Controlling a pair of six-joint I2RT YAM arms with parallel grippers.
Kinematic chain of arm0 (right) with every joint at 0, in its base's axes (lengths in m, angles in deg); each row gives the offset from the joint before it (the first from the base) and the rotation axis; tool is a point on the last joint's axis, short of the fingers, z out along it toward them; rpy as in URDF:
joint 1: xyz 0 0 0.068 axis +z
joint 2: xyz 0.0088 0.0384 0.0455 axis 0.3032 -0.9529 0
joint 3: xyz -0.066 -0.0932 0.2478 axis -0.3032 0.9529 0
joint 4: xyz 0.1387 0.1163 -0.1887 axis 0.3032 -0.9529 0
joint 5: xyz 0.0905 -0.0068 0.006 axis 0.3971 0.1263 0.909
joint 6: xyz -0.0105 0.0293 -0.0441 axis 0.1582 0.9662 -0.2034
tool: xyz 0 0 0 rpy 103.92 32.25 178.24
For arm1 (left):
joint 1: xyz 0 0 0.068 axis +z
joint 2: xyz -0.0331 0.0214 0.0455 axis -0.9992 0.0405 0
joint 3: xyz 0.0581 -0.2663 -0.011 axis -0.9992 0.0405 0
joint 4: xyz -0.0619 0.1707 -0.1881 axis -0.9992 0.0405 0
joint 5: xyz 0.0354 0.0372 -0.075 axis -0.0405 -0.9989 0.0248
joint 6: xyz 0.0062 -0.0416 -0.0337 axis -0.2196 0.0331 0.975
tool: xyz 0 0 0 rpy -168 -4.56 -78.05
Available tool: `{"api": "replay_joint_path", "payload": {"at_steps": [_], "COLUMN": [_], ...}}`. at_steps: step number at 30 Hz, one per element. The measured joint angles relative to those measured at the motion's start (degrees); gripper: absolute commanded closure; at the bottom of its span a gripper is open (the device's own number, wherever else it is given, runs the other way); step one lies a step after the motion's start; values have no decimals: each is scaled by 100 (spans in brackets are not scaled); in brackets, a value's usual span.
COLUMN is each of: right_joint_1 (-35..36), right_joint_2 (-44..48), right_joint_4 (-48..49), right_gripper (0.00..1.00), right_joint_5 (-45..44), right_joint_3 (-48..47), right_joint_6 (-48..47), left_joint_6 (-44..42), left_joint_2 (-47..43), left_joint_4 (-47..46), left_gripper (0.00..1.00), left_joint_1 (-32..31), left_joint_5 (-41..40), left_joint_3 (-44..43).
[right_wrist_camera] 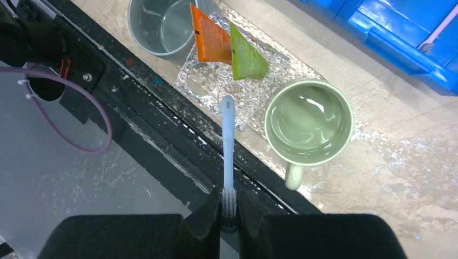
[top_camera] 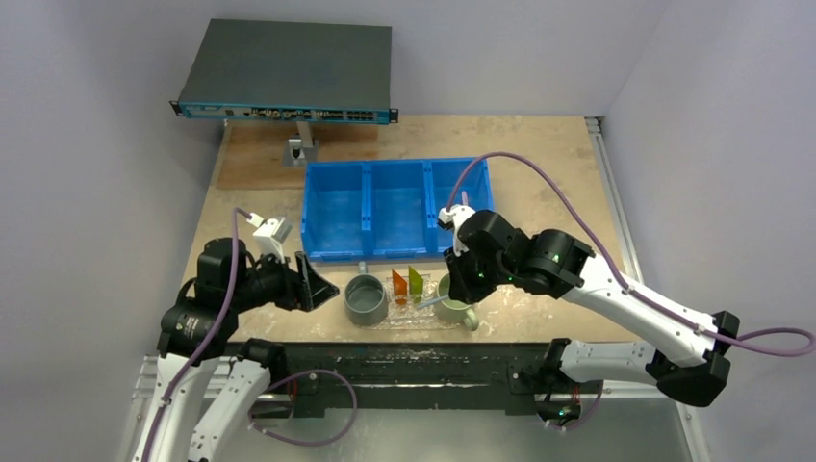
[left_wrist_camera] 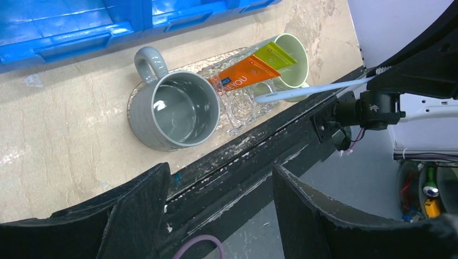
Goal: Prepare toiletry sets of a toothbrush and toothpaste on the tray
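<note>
Soft even light, glints on the tray (right_wrist_camera: 211,89), mild blur

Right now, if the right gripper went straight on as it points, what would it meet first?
Probably the tray, just short of the green tube; the toothbrush in the right gripper would touch first. Depth is unclear.

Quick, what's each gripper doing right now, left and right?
Left gripper: open, holding nothing.
Right gripper: closed on a toothbrush.

Grey mug (top_camera: 367,299) at six o'clock of the blue bin (top_camera: 396,207); pale-green mug (right_wrist_camera: 309,121) at the grey mug's three o'clock.
</note>
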Motion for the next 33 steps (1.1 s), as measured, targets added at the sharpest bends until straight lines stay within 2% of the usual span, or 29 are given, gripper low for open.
{"api": "replay_joint_path", "payload": {"at_steps": [9,20,33], "right_joint_1": [251,817,922], "right_joint_2": [-37,-509,-562], "right_joint_4": [522,1014,1316], "right_gripper": [100,100,100], "right_joint_5": [-321,-1016,-1443], "right_joint_3": [339,643,881], "right_joint_6": [186,522,758], "left_joint_6": [0,2,2], "left_joint_2": [-114,-151,-166], "left_joint_4": [-2,-2,-2], "left_gripper": [31,31,31], "left_joint_1": [0,0,0], "left_joint_5": [-37,-103,-155], "left_joint_3": [13,24,31]}}
